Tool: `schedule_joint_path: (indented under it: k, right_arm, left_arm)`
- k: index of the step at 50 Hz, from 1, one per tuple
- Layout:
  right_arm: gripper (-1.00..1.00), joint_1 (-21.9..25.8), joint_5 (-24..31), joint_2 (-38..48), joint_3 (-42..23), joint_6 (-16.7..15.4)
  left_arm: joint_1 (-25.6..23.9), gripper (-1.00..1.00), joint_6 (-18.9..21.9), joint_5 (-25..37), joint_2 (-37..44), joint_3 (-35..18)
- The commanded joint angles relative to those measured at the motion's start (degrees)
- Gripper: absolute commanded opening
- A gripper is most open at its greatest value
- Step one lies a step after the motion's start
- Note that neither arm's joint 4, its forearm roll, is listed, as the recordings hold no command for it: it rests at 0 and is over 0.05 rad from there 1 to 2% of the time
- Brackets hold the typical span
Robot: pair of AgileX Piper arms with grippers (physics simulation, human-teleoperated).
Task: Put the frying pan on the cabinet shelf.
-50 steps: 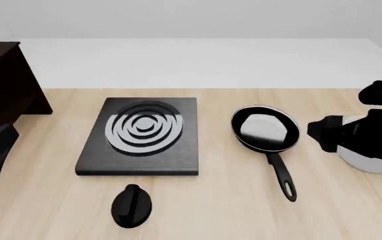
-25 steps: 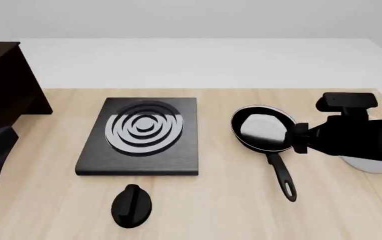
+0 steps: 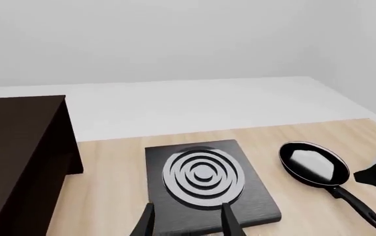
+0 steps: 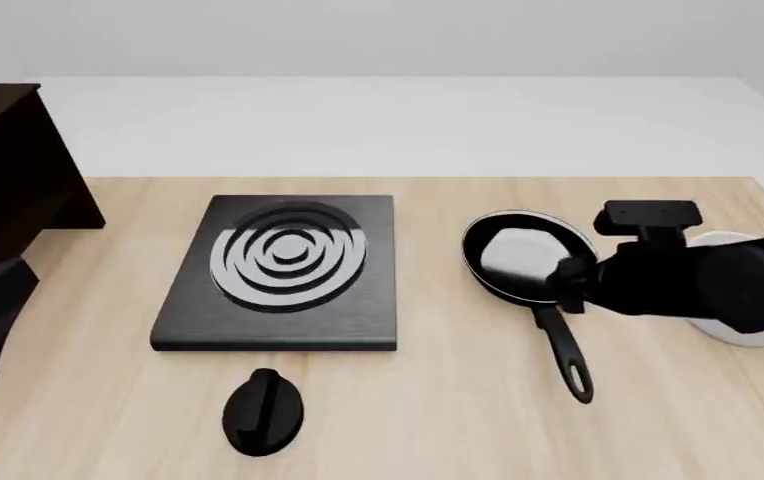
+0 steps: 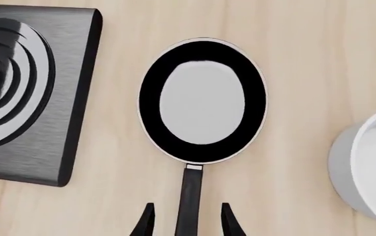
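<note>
**Right arm over the pan handle, pan on the table**

Since the picture one second before, the right arm had swung in from the table's right edge, where it had stood in front of the white bowl (image 4: pixel 732 325), until it hung above the junction of pan and handle. The small round black frying pan with a glossy inside (image 4: pixel 529 256) lay flat on the light wooden tabletop (image 4: pixel 422 410), in the same spot as before, just right of the square black stove plate with concentric rings (image 4: pixel 282 270), its long slim handle pointing toward the near edge.

In the right wrist view, the right gripper (image 5: pixel 184 221) was spread open, one finger on each side of the handle and neither touching it. In the left wrist view, the left gripper (image 3: pixel 186 221) was open and empty above the stove plate's near edge.

The very dark brown wooden cabinet (image 4: pixel 9 170) stood at the far left corner, cut off by the picture's edge, so its shelf surface could barely be made out. The right arm hid most of the bowl. A small black knob-like object (image 4: pixel 263 410) lay near the table's front edge.
</note>
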Motion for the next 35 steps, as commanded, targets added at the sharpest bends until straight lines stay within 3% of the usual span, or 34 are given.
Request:
schedule_joint_path:
  k: [1,35]
  right_arm:
    - [1.00,0.63,-1.94,3.40,0.52,0.48]
    - [1.00,0.72,-7.50,7.95,6.92,1.77]
  left_arm:
    - [0.01,1.00,-0.30,-0.24,0.19,0.21]
    - [-0.06,1.00,-0.75,-0.04,-0.20,-0.06]
